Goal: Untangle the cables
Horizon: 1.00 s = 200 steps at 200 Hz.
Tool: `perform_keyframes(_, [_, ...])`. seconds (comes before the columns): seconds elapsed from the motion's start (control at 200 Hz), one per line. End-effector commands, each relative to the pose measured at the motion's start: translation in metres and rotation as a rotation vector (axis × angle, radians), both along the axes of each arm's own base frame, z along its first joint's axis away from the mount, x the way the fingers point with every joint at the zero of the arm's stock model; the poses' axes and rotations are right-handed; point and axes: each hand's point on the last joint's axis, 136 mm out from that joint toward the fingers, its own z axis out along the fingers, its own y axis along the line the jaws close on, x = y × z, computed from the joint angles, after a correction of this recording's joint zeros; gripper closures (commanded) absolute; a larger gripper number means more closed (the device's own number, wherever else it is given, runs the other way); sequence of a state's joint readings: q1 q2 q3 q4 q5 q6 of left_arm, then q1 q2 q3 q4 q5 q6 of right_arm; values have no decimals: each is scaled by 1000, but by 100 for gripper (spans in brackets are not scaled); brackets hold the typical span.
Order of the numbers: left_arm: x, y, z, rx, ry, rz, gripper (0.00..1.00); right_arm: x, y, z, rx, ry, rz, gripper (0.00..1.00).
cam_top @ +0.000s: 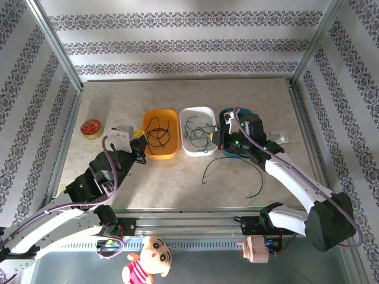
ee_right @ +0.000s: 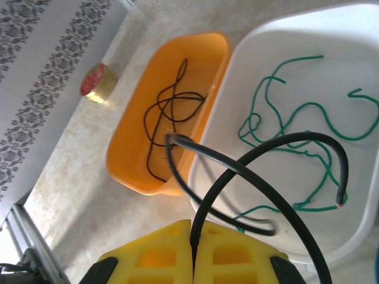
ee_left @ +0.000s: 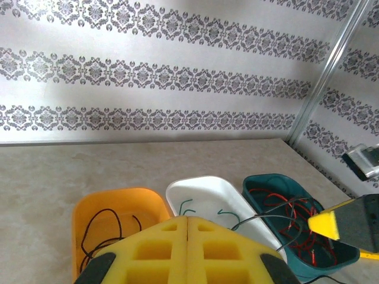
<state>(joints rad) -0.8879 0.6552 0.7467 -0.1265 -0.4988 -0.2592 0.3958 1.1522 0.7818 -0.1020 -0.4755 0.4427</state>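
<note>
My right gripper [ee_right: 193, 228] is shut on a black cable [ee_right: 260, 148] that curls up over the white tray [ee_right: 355, 236]. In the top view this right gripper [cam_top: 228, 142] hangs between the white tray [cam_top: 198, 112] and the teal tray [ee_left: 273, 177], and another black cable [cam_top: 207, 170] lies on the table in front. A green cable [ee_right: 278, 115] lies in the white tray. A thin black cable [ee_right: 172, 106] lies in the orange tray [ee_right: 127, 171]. Red cables [ee_left: 296, 210] fill the teal tray. My left gripper [ee_left: 187, 219] is shut on nothing, just short of the orange tray [cam_top: 160, 115].
A roll of tape [cam_top: 91, 128] sits left of the orange tray. A white object [cam_top: 278, 137] lies right of the teal tray. Metal frame posts and patterned walls close in the table. A doll [cam_top: 148, 257] lies below the front rail.
</note>
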Motion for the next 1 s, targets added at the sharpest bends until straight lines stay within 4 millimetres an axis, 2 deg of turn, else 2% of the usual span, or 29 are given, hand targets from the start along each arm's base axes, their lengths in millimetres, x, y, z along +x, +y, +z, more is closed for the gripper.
perform_keyframes(0.0, [5,-1,7,21,-10,7,100,-11,14,25,56,-54,76,100])
perform_keyframes(0.085, [8,-4,2,21,7,13,100,-18,29,48,86,-98,141,100])
perform_keyframes(0.225, [14,5,-9,-5,30,88,100,-32,60,93,153,-172,269,100])
perform_keyframes(0.315, [12,-7,-14,-20,38,28,100,-38,76,113,193,-187,341,100])
perform_keyframes(0.385, [6,-27,-15,-30,29,-92,86,-41,87,121,217,-174,390,100])
perform_keyframes(0.445, [-1,-42,-13,-34,24,-191,70,-43,95,124,244,-157,429,100])
perform_keyframes(0.515, [-8,-54,-13,-27,25,-272,44,-47,103,128,279,-127,481,100])
perform_keyframes(0.6, [-9,-58,-17,4,40,-295,32,-52,111,133,322,-94,537,100])
perform_keyframes(0.705, [-4,-52,-26,44,57,-251,31,-58,117,134,346,-68,586,100])
perform_keyframes(0.805, [1,-47,-35,74,67,-216,36,-64,120,135,361,-42,622,100])
perform_keyframes(0.994, [9,-42,-51,91,85,-175,37,-80,120,138,400,5,699,100])
